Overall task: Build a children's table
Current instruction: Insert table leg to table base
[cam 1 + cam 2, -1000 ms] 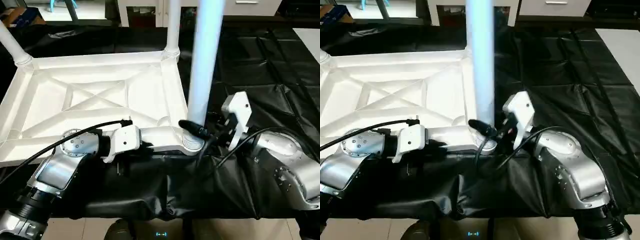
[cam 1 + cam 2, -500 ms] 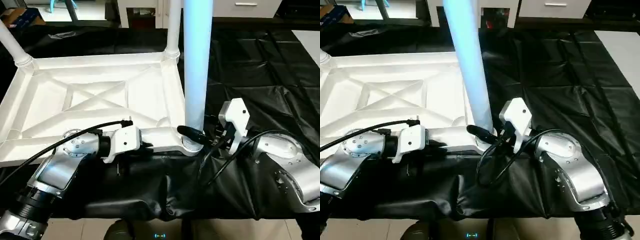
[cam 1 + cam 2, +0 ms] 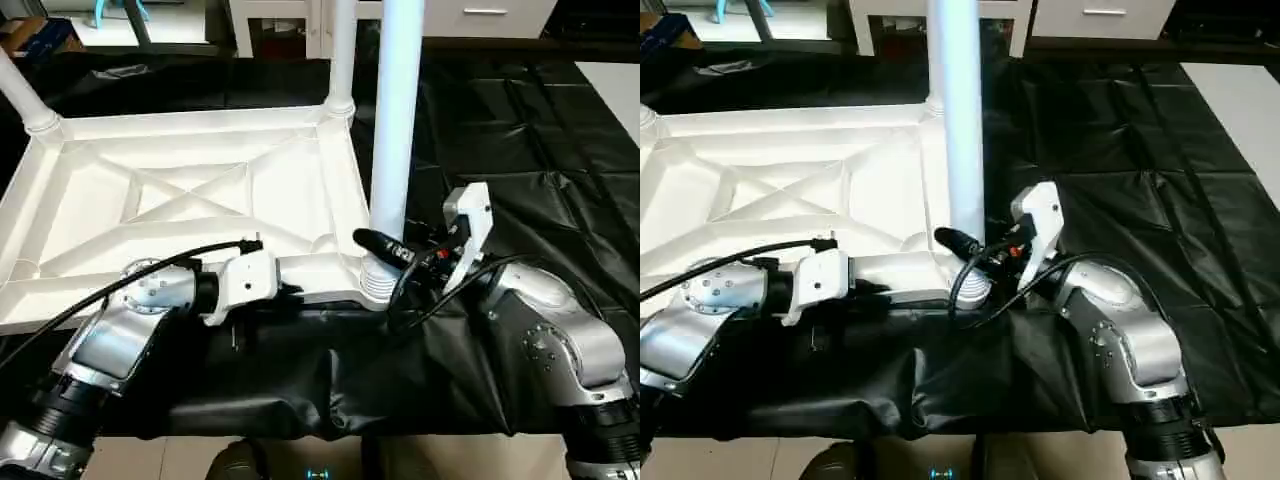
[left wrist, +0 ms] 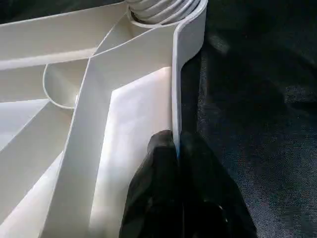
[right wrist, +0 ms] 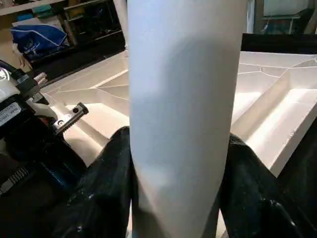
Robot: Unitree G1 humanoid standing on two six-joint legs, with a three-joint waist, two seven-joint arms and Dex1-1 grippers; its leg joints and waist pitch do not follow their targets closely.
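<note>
The children's table lies upside down as a white tabletop (image 3: 190, 200) with X ribs facing up. Upright legs stand in the far right socket (image 3: 343, 60) and the far left socket (image 3: 22, 95). A third white leg (image 3: 397, 120) stands nearly upright in the near right socket (image 3: 377, 281). My right gripper (image 3: 388, 247) is shut on this leg just above the socket, one black finger (image 5: 111, 168) on each side of the tube (image 5: 183, 89). My left gripper (image 4: 177, 145) is shut on the tabletop's near rim (image 4: 176, 89), close to that same corner.
The black-draped work table (image 3: 520, 130) stretches to the right and behind, and its front edge (image 3: 300, 420) runs just below my forearms. A black cable (image 3: 90, 300) loops over my left forearm. White cabinets (image 3: 1080, 15) stand beyond the table.
The held leg was leaning slightly, and now stands close to vertical in the near right socket. My right forearm has swung with it. The left gripper keeps its hold.
</note>
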